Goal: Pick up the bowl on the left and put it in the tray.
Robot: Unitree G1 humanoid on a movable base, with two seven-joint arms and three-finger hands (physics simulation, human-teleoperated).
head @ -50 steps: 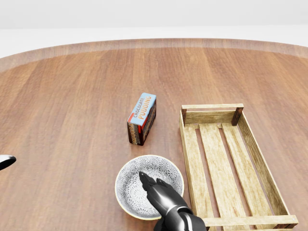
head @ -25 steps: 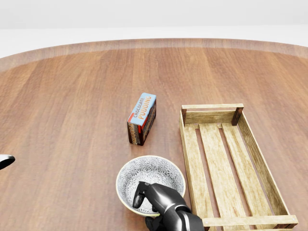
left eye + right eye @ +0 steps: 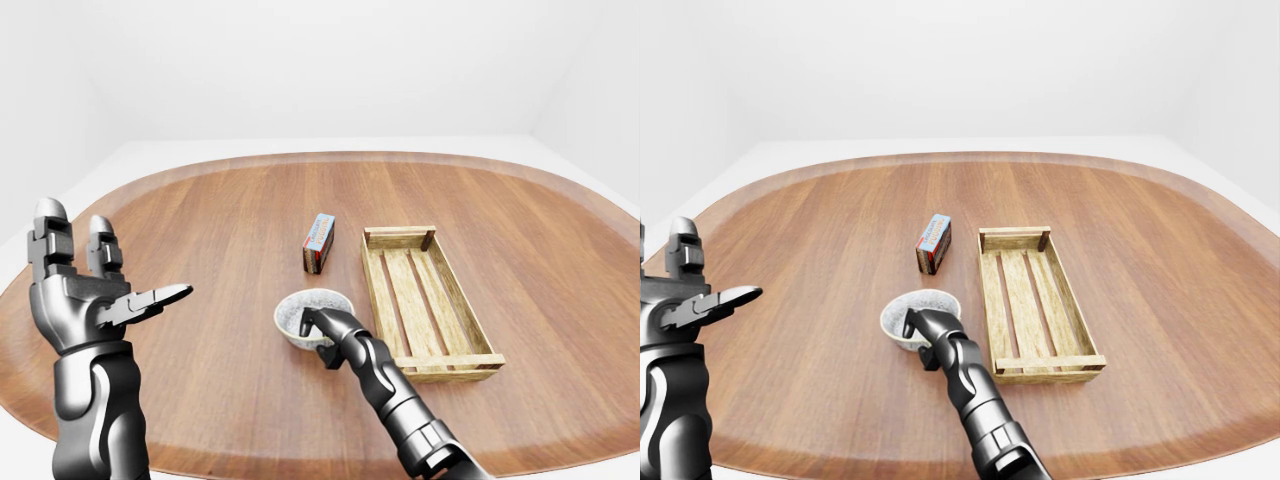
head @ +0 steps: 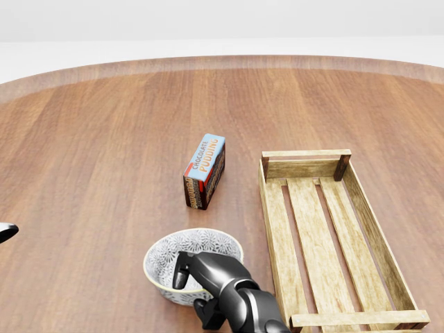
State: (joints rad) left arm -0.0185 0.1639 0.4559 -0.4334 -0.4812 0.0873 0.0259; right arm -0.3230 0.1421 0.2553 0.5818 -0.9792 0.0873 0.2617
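Note:
The bowl [image 4: 198,250], white with a grey pattern inside, sits low in the head view, left of the tray and below the pudding box. My right hand [image 4: 194,291] comes up from the bottom edge. Its fingers [image 4: 184,267] curl over the bowl's near rim with the thumb under it, shut on the rim. The bowl looks tipped and slightly raised. The slatted wooden tray [image 4: 305,154] lies to the right with nothing in it. In the left-eye view my left hand [image 3: 100,290] is held up open at the far left, away from everything.
A chocolate pudding box [image 4: 205,171] stands on the round wooden table [image 4: 104,139], just above the bowl and left of the tray's top corner. The table's curved edge runs along the top of the head view.
My right hand went from lying flat in the bowl to curling over its near rim. The bowl has since shifted left and tipped up with the hand. Left hand, tray and box stayed put.

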